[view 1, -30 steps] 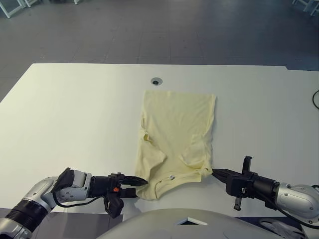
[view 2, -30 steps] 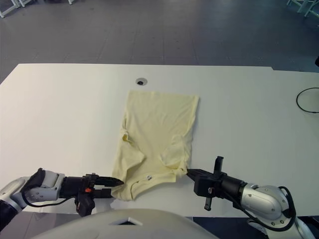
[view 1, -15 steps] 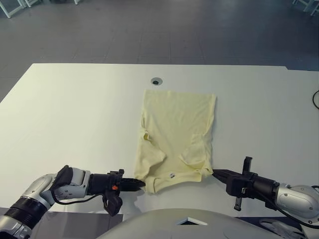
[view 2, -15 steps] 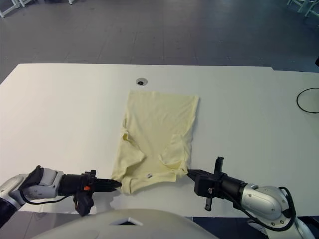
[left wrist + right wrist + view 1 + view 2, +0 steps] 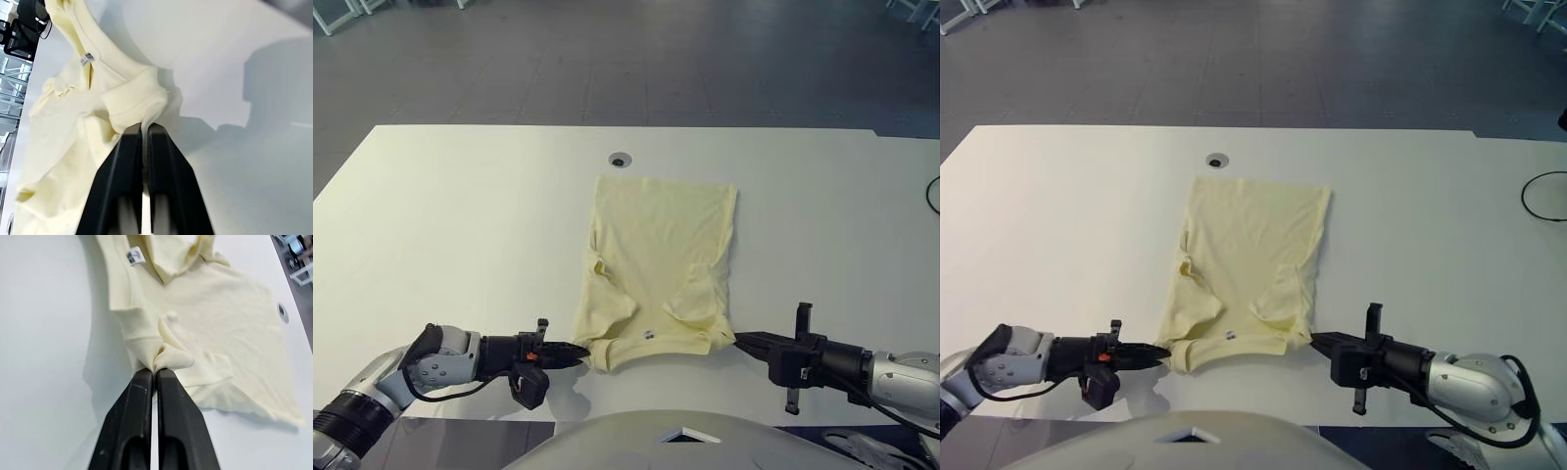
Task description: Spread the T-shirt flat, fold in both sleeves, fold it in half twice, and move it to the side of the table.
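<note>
T-shirt [image 5: 658, 257]: pale yellow, lying on the white table [image 5: 460, 215] toward your edge, a little right of centre. Both sleeves are folded in over the body. The far hem lies straight, near a round grommet [image 5: 621, 159] in the tabletop. The collar end faces you, with a small label [image 5: 649, 335] showing.

Left gripper [image 5: 579, 351]: your left arm lies low and nearly level over the near table edge, forearm pointing inward toward the shirt. Its fingers [image 5: 120, 176] are pressed together on the near left corner, with a fold of cloth pinched at the tips.

Right gripper [image 5: 740, 340]: your right arm mirrors the left, low and level, pointing inward from the right. Its fingers [image 5: 132, 421] are closed on the near right corner, with a bunched nub of fabric caught at the tips.

Near edge of the shirt: it spans the gap between your two grips and is lightly rumpled.

Cable [image 5: 1542, 196]: a dark loop on the table at the far right, well apart from the shirt.
</note>
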Motion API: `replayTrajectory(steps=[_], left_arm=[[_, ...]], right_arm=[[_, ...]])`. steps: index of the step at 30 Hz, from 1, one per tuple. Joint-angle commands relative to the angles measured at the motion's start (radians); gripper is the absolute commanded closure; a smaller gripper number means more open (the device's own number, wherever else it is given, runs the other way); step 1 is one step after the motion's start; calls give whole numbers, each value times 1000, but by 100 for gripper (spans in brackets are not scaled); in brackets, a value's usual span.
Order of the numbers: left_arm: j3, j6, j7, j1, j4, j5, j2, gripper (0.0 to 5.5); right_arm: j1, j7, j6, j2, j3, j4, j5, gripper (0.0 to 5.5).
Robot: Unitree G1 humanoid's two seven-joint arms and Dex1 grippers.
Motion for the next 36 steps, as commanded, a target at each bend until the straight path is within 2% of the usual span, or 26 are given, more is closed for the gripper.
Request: replayTrajectory(steps=[1,5,10,17,22,27,31,36], left_arm=[[-23,42,-81,55,-142,-191,108,549],[-19,100,-142,111,-288,-312,180,549],[16,154,-192,158,-362,-363,223,549],[73,231,-250,240,-449,-443,277,549],[168,288,-269,292,-518,-530,322,549],[282,337,-307,327,-551,-610,337,549],[332,406,-353,261,-545,-661,309,549],[301,534,-463,92,-483,-727,240,549]], right_arm=[[-13,69,-54,-64,-18,33,28,550],[-49,124,-93,-106,-2,61,62,550],[-36,204,-134,-152,11,72,112,550],[45,370,-160,-216,-74,60,298,550],[23,442,-111,-233,-136,61,445,550],[-44,469,-74,-238,-141,94,487,550],[-130,474,-40,-235,-117,133,512,550],[-289,482,36,-234,-46,186,555,550]])
